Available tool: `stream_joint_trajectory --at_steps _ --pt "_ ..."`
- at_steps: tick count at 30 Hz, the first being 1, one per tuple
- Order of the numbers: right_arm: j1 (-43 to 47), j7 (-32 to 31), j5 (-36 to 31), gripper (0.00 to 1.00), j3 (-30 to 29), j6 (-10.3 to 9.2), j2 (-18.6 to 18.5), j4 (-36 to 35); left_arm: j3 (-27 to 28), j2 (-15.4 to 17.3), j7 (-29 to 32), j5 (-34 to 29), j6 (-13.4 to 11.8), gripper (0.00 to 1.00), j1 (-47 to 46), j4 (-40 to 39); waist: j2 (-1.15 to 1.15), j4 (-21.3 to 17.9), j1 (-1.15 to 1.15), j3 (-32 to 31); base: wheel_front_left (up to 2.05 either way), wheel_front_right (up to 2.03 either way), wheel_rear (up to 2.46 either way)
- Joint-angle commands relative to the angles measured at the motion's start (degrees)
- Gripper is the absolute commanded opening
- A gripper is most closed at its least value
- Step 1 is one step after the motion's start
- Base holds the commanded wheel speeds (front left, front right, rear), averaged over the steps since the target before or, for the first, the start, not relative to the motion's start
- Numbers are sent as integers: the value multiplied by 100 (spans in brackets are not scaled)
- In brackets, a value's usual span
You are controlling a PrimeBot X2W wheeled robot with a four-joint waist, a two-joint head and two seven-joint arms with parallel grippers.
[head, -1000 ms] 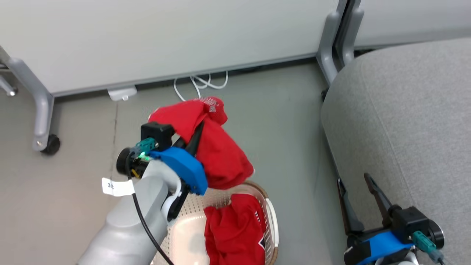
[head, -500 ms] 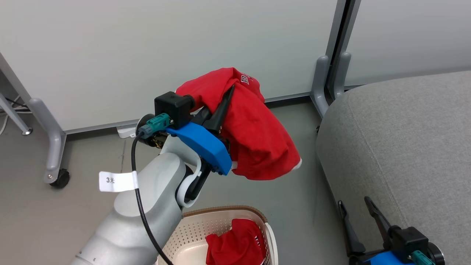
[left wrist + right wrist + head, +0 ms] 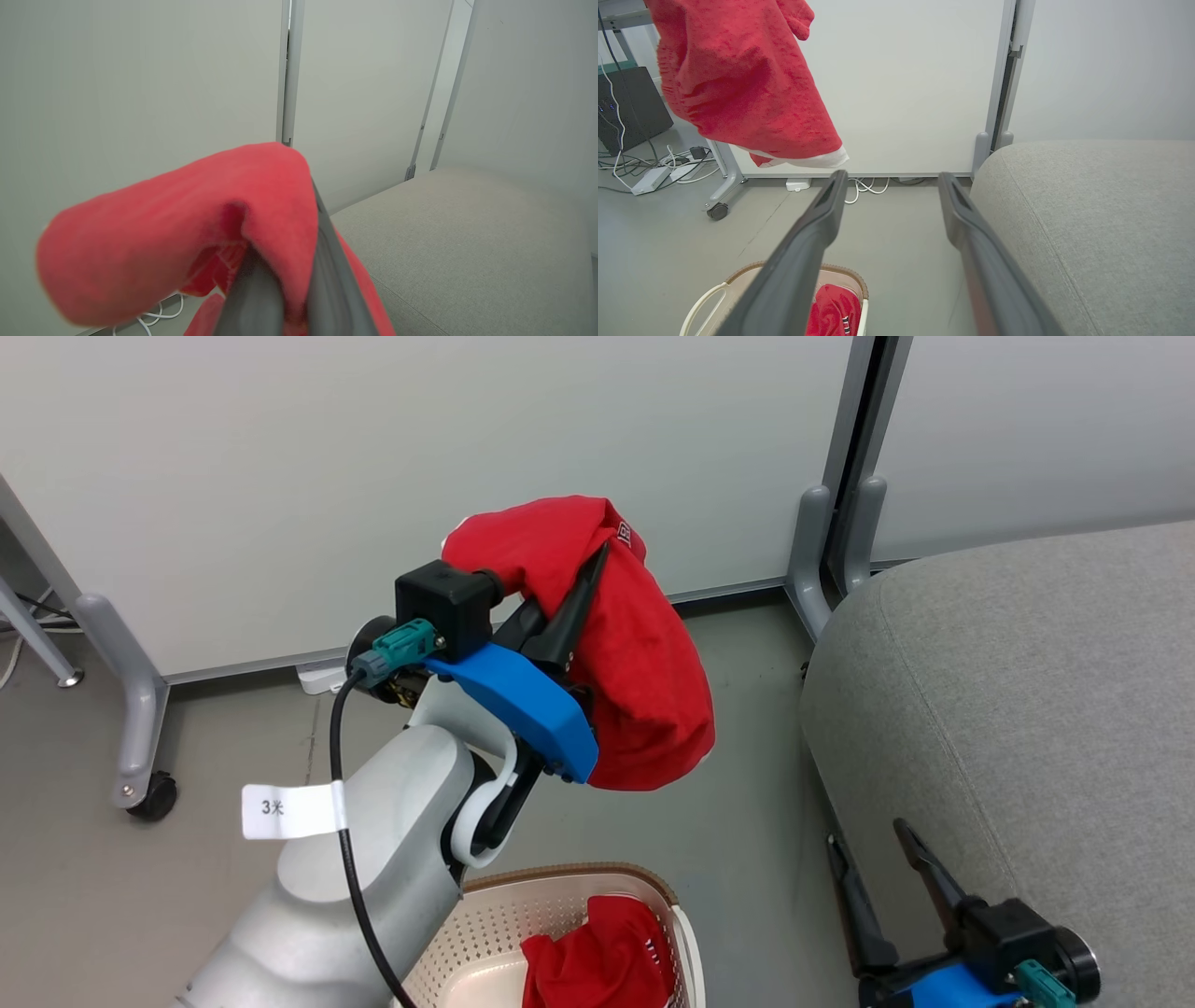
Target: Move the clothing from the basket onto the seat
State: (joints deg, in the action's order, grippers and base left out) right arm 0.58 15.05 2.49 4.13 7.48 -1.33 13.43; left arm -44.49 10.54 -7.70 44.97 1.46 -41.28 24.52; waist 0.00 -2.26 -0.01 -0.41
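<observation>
Clothing (image 3: 644,709) in pinch of left gripper (image 3: 597,560), high above basket (image 3: 560,875), near seat (image 3: 1027,691); right gripper (image 3: 866,833) spread.

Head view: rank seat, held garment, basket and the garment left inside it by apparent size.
1. seat, largest, though cropped.
2. held garment and basket: unsure; the garment hangs nearer the camera, the basket is cropped and part-hidden by the arm.
3. garment left inside, smallest.

Basket (image 3: 569,874) partly beyond bottom edge.
</observation>
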Motion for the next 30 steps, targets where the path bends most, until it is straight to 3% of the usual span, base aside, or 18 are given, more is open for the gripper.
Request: stream_joint_trajectory --at_steps 1,8,19,30 --pt "-107 22 -37 100 85 3 -16 -46 7 42 7 24 -37 0 44 -45 0 6 1 0 0 0 0" --pt "-480 23 -191 100 726 2 -17 -142 -27 75 53 15 -97 0 70 -161 0 46 1 19 0 0 0" --pt "-1245 22 -333 100 1636 2 -17 69 -179 -135 101 -22 -73 0 -122 -179 0 205 1 71 0 0 0" --pt "-2227 22 -551 100 1699 2 -17 528 -347 -359 98 -60 -15 0 -267 -103 0 366 1 150 0 0 0"
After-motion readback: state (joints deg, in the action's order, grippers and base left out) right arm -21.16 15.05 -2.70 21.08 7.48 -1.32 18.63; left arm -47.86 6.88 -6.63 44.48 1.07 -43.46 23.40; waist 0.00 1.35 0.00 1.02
